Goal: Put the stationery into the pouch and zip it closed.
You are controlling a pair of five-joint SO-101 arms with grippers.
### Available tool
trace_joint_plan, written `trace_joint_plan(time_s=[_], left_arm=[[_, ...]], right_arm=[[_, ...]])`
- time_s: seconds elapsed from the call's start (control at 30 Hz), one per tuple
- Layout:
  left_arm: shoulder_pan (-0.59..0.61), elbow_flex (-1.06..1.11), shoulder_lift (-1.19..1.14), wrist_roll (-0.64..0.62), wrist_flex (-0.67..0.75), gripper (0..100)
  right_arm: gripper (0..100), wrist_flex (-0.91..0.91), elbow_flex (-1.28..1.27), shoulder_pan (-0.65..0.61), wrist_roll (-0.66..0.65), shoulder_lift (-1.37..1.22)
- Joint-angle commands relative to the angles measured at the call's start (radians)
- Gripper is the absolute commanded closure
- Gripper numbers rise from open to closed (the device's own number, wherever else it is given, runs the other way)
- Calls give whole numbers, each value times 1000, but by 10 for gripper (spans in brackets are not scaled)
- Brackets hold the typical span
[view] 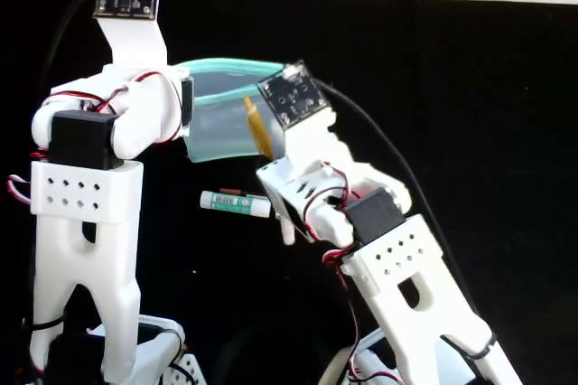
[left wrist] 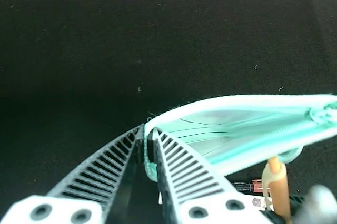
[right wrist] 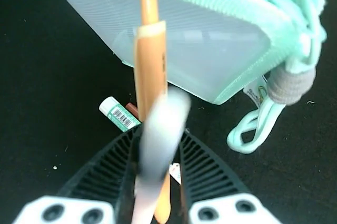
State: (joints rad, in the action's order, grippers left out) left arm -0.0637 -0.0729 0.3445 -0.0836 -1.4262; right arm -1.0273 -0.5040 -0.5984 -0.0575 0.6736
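Right gripper is closed tight on the orange pen, which looks light and stiff. Left gripper pinches the soft, floppy pouch by its rim.

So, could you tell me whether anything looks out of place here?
Yes: the orange pen in the right gripper stands against the mesh side of the pouch, apparently outside its opening, and a white tube lies on the table beneath.
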Motion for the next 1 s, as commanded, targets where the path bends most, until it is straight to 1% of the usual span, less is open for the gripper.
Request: trace_joint_plan(time_s=[0.0, 0.2, 0.33, 0.5, 0.63, 0.8, 0.97], left_arm=[[-2, 16, -7, 3, -15, 993], [-2, 16, -7, 3, -17, 993], [-2, 16, -7, 3, -17, 993], [-2, 16, -7, 3, -17, 993], [-2, 16, -7, 3, -18, 993], [-2, 16, -7, 3, -18, 993], [-2, 16, -7, 3, -21, 993]], right_arm=[[991, -30, 105, 15, 9, 27], [991, -87, 174, 16, 9, 27], [991, -104, 228, 48, 54, 27], [991, -105, 232, 65, 51, 25], [991, -154, 257, 64, 51, 25], [991, -202, 340, 62, 55, 25], [991, -209, 430, 61, 57, -2]])
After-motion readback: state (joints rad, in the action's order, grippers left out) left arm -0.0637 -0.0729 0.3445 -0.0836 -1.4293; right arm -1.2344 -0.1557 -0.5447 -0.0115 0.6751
